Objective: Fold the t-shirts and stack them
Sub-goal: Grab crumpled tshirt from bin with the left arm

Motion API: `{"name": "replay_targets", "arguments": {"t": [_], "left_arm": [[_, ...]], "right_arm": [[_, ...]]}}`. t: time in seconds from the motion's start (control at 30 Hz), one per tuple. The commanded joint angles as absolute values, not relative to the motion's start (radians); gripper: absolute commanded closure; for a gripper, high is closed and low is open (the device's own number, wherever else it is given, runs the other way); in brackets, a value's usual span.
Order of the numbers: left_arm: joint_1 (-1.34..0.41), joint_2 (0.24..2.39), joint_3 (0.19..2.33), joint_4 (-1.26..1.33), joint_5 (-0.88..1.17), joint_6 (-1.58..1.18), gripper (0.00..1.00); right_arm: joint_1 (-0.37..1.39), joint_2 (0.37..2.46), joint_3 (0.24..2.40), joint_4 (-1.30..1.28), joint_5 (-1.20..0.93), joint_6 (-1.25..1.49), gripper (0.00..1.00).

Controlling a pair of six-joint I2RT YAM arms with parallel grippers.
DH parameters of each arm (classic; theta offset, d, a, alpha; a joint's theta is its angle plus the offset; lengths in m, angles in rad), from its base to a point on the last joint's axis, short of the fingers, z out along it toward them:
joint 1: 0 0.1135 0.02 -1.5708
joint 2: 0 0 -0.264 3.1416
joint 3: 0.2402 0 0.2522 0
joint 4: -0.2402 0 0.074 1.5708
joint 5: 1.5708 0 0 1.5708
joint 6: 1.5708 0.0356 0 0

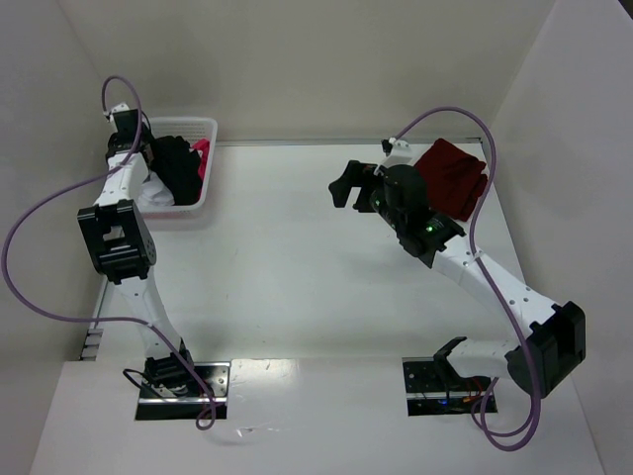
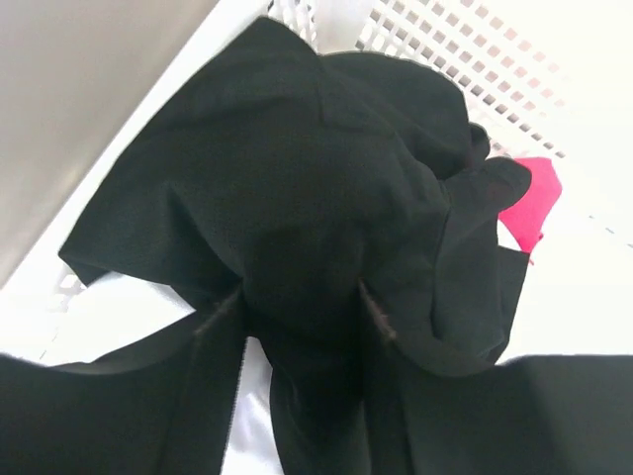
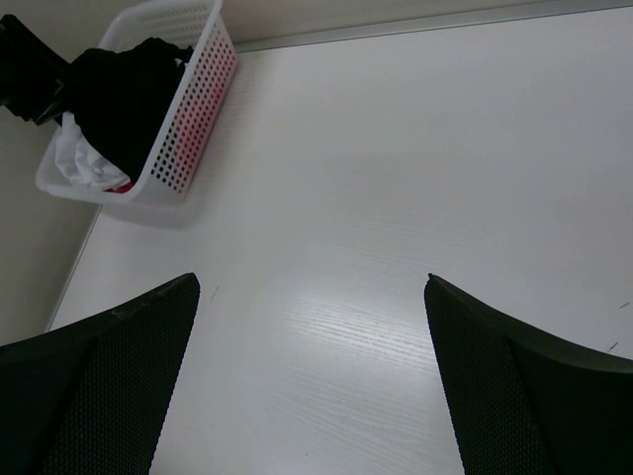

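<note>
White tabletop (image 1: 287,267), pale walls round it. I've got the left claw (image 2: 297,327) down in the basket (image 2: 445,59), upper left of the top view. Its fingers (image 2: 213,396) are drawn in on the black t-shirt (image 2: 297,178); it looks like a real pinch, though cloth hides the tips. That shirt is bunched over a white t-shirt (image 1: 158,195), with the pink-red t-shirt (image 2: 529,203) just beside it, also inside the basket. Right claw (image 3: 310,287) hangs over bare tabletop mid-frame, jaws spread wide, nothing between them. Maroon t-shirt (image 1: 457,176) lies on the tabletop at upper right of the top view, partly behind the right arm.
</note>
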State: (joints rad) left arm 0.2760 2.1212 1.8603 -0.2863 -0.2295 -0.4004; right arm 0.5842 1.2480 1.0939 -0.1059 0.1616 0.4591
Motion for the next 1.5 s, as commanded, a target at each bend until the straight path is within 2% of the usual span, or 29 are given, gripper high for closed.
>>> {"name": "replay_targets", "arguments": {"t": [0.0,0.03,0.07,0.17,0.2,0.27,0.33,0.43,0.53,0.57,0.6,0.67,0.7,1.0,1.2,1.47], "left_arm": [[0.278,2.117,1.916,-0.258,-0.247,-0.411,0.48],[0.278,2.117,1.916,-0.258,-0.247,-0.411,0.5],[0.278,2.106,1.916,-0.258,-0.247,-0.411,0.56],[0.278,2.082,1.916,-0.258,-0.247,-0.411,0.63],[0.278,2.068,1.916,-0.258,-0.247,-0.411,0.7],[0.278,2.056,1.907,-0.258,-0.258,-0.411,0.76],[0.278,2.056,1.907,-0.258,-0.249,-0.411,0.76],[0.278,2.046,1.907,-0.258,-0.239,-0.402,0.63],[0.278,2.037,1.907,-0.258,-0.23,-0.402,0.65],[0.278,2.037,1.916,-0.258,-0.23,-0.402,0.68],[0.278,2.046,1.916,-0.267,-0.23,-0.402,0.81],[0.278,2.046,1.925,-0.267,-0.23,-0.402,0.97],[0.278,2.046,1.925,-0.267,-0.23,-0.411,1.0],[0.278,1.925,1.969,-0.299,-0.131,-0.381,1.0],[0.262,1.89,2.186,-0.405,-0.034,-0.359,1.0],[0.222,1.965,2.347,-0.48,-0.169,-0.35,0.97]], "right_arm": [[0.577,1.244,1.111,-0.077,0.183,0.456,0.0],[0.577,1.235,1.101,-0.068,0.183,0.465,0.0],[0.577,1.235,1.101,-0.067,0.183,0.465,0.0],[0.577,1.226,1.092,-0.067,0.183,0.476,0.0],[0.577,1.226,1.092,-0.067,0.183,0.476,0.0],[0.577,1.214,1.092,-0.067,0.183,0.476,0.0],[0.577,1.203,1.081,-0.067,0.183,0.476,0.0],[0.577,1.203,1.081,-0.067,0.183,0.476,0.0],[0.577,1.183,1.069,-0.067,0.183,0.476,0.0],[0.577,1.183,1.059,-0.067,0.183,0.476,0.0],[0.577,1.183,1.058,-0.067,0.183,0.485,0.0],[0.577,1.174,1.058,-0.067,0.183,0.485,0.0],[0.577,1.173,1.049,-0.067,0.183,0.485,0.0],[0.577,1.164,1.049,-0.058,0.183,0.495,0.0],[0.577,1.134,1.049,-0.078,0.193,0.495,0.0],[0.577,1.101,1.02,-0.078,0.202,0.505,0.0]]}}
